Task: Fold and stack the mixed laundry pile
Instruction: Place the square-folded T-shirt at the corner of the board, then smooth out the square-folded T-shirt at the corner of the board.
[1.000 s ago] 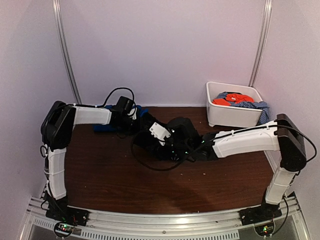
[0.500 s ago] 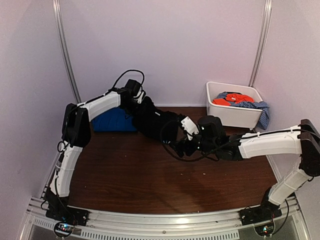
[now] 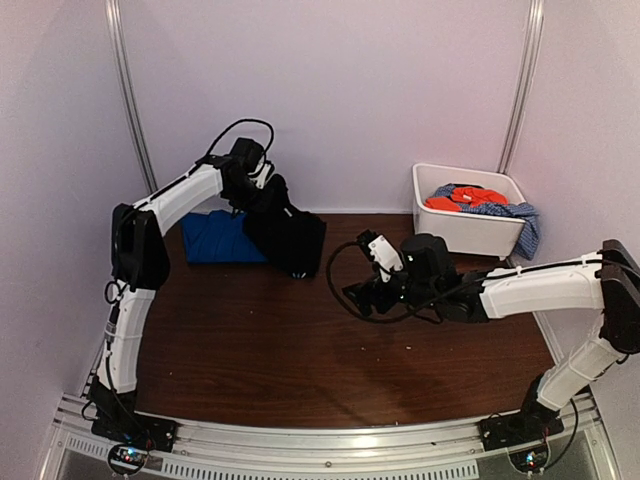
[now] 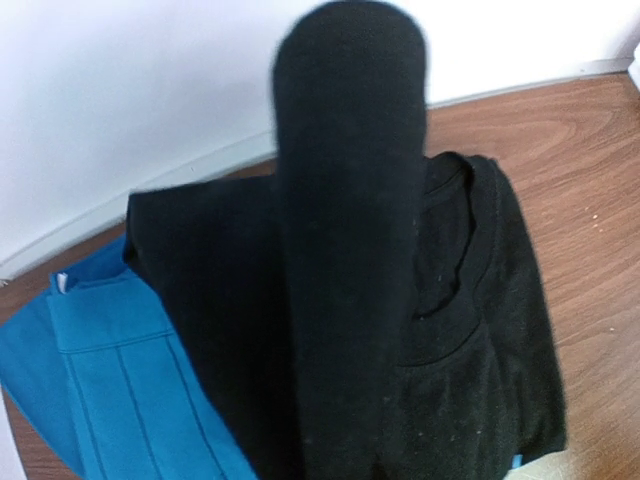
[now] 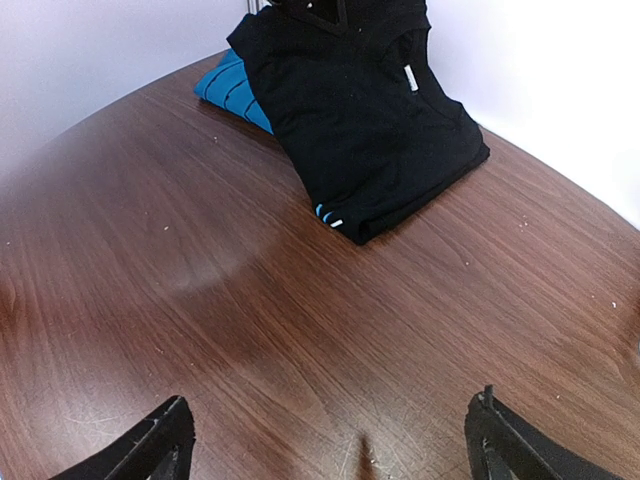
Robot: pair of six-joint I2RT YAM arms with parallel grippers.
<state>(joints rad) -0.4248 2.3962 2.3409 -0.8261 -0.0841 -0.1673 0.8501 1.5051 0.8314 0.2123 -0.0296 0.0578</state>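
My left claw (image 3: 262, 186) is clamped on the black garment (image 3: 292, 238) and holds its top up at the far left of the desk (image 3: 300, 360), with the lower part lying partly over the blue garment (image 3: 218, 238). The right claw (image 3: 358, 293) gapes wide, empty. Letting go from this height could let the fold slump open or slide off the blue one.

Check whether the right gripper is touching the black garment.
Apart. The right wrist view shows bare table between the open right gripper and the black garment.
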